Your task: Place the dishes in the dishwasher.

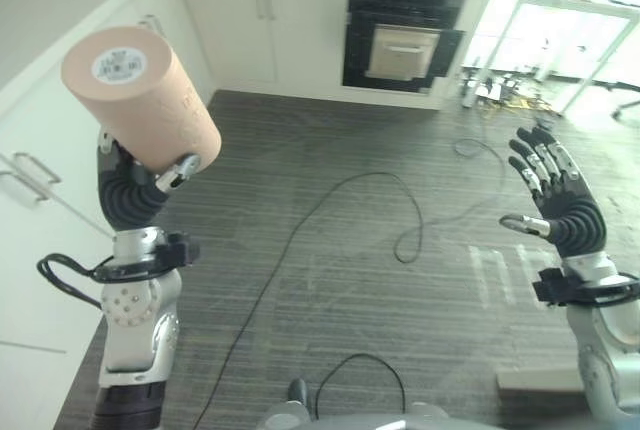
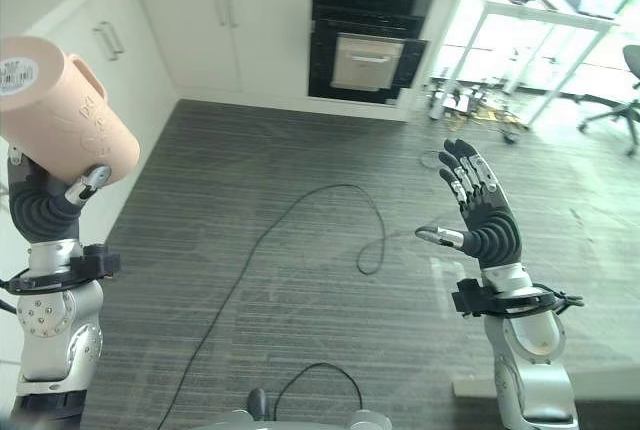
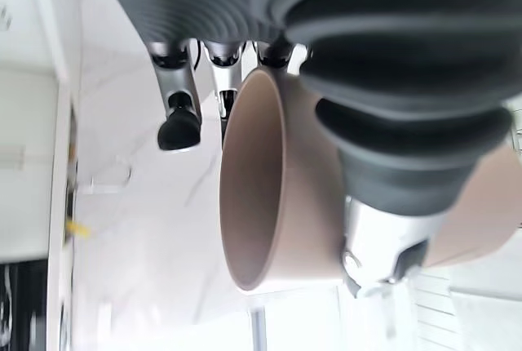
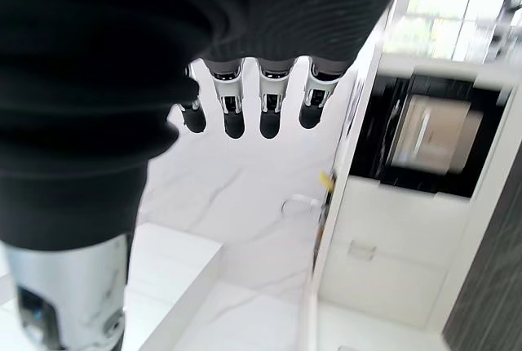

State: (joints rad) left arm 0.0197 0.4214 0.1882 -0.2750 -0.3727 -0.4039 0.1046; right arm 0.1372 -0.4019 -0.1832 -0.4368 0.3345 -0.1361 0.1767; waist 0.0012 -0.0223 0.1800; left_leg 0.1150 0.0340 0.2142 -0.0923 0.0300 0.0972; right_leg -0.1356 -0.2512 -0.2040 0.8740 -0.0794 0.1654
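Kitchen floor (image 1: 330,280) of dark striped planks is lying below both raised arms. Left hand (image 1: 128,195) is gripping a pink mug (image 1: 140,100), tilted, base upward, near white cabinets (image 1: 40,200). Right hand (image 1: 555,200) is hovering with fingers spread, carrying nothing. Oven (image 1: 400,40) is standing beyond.

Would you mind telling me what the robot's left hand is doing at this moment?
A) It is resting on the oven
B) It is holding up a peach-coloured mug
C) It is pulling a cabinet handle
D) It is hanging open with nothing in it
B: the left hand is curled round a peach-coloured mug raised bottom-up, while the right hand is open with nothing in it.
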